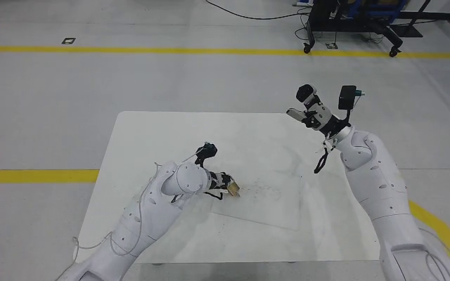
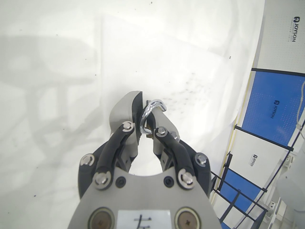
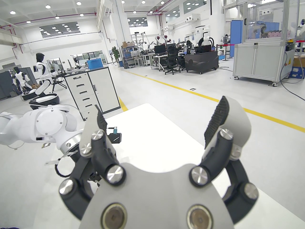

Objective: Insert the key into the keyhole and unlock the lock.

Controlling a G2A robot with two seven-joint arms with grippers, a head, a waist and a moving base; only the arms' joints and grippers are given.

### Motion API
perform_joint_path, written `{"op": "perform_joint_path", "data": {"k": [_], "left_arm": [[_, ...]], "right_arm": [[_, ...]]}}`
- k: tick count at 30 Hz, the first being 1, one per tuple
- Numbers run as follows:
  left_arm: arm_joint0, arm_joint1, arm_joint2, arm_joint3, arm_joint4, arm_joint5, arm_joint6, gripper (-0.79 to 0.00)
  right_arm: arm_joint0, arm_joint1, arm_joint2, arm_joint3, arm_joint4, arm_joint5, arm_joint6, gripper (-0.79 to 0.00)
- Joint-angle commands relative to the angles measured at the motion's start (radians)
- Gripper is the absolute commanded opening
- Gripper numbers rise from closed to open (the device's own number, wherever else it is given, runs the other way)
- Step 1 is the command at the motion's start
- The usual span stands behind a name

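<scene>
A small brass padlock point(image 1: 233, 187) with a silver shackle point(image 2: 152, 110) sits low over the white table point(image 1: 281, 147), near its middle. My left gripper point(image 1: 226, 184) is shut on the padlock; its fingers point(image 2: 129, 117) pinch the shackle, and only a sliver of brass shows between them. My right gripper point(image 1: 302, 112) is raised above the table's far right edge, open and empty, its ribbed pads point(image 3: 215, 120) wide apart.
The table top carries a few dark specks point(image 2: 188, 89) and faint creases point(image 1: 260, 221) near the padlock. Beyond the table lies grey floor with yellow lines point(image 1: 211, 50), and a black wheeled stand point(image 1: 351, 28) stands far back right.
</scene>
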Motion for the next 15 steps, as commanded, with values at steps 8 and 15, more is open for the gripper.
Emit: {"op": "perform_joint_path", "data": {"k": [8, 15], "left_arm": [[0.096, 0.031, -0.098, -0.15, 0.014, 0.021, 0.01, 0.0], [0.277, 0.072, -0.337, -0.345, -0.078, -0.17, 0.169, 0.0]], "right_arm": [[0.0, 0.0, 0.0, 0.0, 0.0, 0.0, 0.0, 0.0], [0.0, 0.0, 0.0, 0.0, 0.0, 0.0, 0.0, 0.0]]}}
